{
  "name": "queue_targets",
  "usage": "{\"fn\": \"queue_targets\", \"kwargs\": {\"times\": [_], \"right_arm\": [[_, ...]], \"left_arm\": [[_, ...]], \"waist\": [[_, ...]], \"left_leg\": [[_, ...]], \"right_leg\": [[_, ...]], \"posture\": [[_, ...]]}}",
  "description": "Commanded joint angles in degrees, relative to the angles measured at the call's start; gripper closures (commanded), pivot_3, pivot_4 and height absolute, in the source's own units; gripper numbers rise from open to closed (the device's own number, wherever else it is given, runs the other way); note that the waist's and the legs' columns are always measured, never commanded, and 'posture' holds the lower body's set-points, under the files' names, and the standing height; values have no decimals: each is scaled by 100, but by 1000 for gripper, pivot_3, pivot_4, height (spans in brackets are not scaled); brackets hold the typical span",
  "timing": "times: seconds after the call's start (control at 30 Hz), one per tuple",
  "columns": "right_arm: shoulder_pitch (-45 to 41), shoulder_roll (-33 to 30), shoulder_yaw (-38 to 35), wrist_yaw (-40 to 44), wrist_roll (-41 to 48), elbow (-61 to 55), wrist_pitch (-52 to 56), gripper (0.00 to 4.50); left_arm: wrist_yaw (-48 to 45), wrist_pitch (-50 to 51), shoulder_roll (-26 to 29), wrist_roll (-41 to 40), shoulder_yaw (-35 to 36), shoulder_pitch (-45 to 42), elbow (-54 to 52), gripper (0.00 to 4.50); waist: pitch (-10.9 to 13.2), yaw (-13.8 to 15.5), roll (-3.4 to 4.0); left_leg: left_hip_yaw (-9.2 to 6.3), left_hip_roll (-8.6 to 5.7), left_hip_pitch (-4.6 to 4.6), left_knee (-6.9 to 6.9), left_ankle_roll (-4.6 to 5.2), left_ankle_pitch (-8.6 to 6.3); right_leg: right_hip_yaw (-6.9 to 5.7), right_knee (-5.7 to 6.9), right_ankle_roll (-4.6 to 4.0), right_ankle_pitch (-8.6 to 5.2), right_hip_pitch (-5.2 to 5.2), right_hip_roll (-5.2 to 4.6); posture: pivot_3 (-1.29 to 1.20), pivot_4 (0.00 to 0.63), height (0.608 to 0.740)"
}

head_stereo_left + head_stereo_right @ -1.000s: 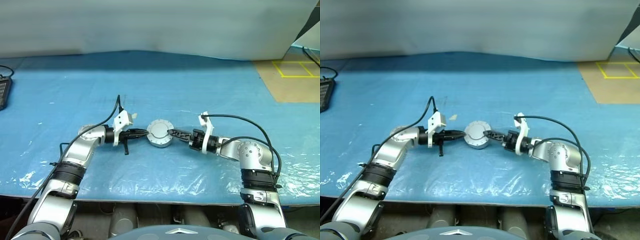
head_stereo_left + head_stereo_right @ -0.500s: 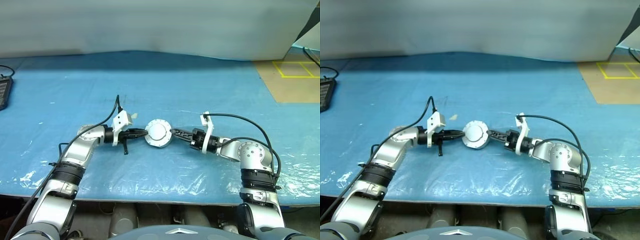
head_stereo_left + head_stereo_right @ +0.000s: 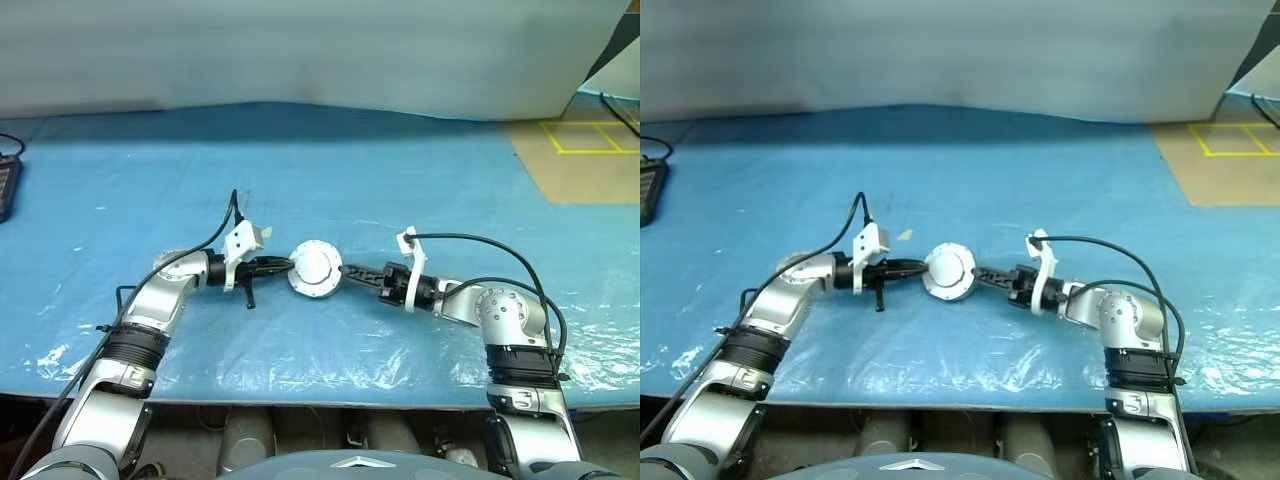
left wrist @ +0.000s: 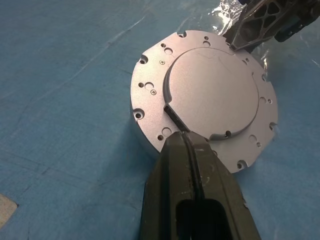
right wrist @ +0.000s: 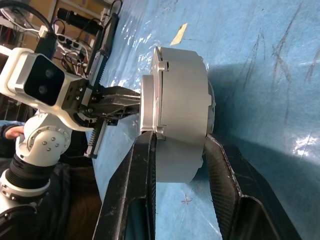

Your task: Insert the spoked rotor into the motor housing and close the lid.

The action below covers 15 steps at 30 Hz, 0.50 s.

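- Now your right gripper is clamping the motor housing across its thickness, one black finger on the flanged face and one on the back face.
- A second ago those jaws were standing wide beside the unit; they have since closed onto it, and the unit has tipped from lying flat to facing more toward you.
- Your left gripper is pressing its fully closed fingertips against the lid, right at the stepped edge of the raised central disc; that arm is not moving.
- That lid is sitting flush on the housing with its smooth grey face outward, so you are looking at one closed assembly, held just above the blue table cover between the two arms.
- Judging from this, the spoked rotor is probably already inside; you cannot see it, so that is not confirmed.
- What the fresh grip likely means for you: the right hand is now steadying the unit while the left tip seats or checks the lid, which puts the task near its end.
- Counting: one housing, one lid, two grippers, both touching the unit.
- Farther out, a yellow taped square is marking the brown table top at your far right.
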Motion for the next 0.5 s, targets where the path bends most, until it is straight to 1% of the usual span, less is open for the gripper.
{"fn": "queue_targets", "kwargs": {"times": [0.03,0.1,0.3,0.37,0.43,0.47,0.5], "right_arm": [[71,121,465,-107,-181,32,39,3442],[34,146,466,-102,-189,71,-2,3442],[1,59,606,-3,-307,122,-184,3442],[-8,55,632,-16,-334,161,-254,2705],[-29,113,583,-88,-346,195,-294,2139],[-36,134,564,-101,-344,212,-298,1738],[-40,148,551,-109,-352,228,-309,1460]], "left_arm": [[20,31,-4,97,-78,31,54,4500],[21,29,3,100,-72,44,49,4500],[21,15,16,108,-55,67,48,4500],[24,13,15,111,-53,70,48,4500],[23,17,13,112,-50,74,44,4500],[25,15,10,115,-47,77,44,4500],[26,14,10,119,-45,80,45,4500]], "waist": [[0,-9,0],[0,-15,0],[0,-63,0],[0,-89,0],[0,-96,0],[0,-111,0],[0,-112,1]], "left_leg": [[0,0,0,-1,-1,1],[0,0,1,-2,-2,1],[0,0,0,-2,-2,2],[0,0,0,-2,-2,2],[0,0,-5,-3,-2,2],[0,0,-11,-3,-2,2],[-1,-1,-9,-6,-3,2]], "right_leg": [[0,0,5,-3,0,0],[0,0,21,-12,0,0],[0,0,7,-4,0,0],[0,0,7,-4,0,0],[0,0,9,-5,-4,0],[0,-2,3,-2,-8,0],[0,-4,-6,3,-7,0]], "posture": [[0,150,740],[0,150,740],[0,150,740],[0,150,740],[0,150,740],[0,150,740],[0,150,740]]}}
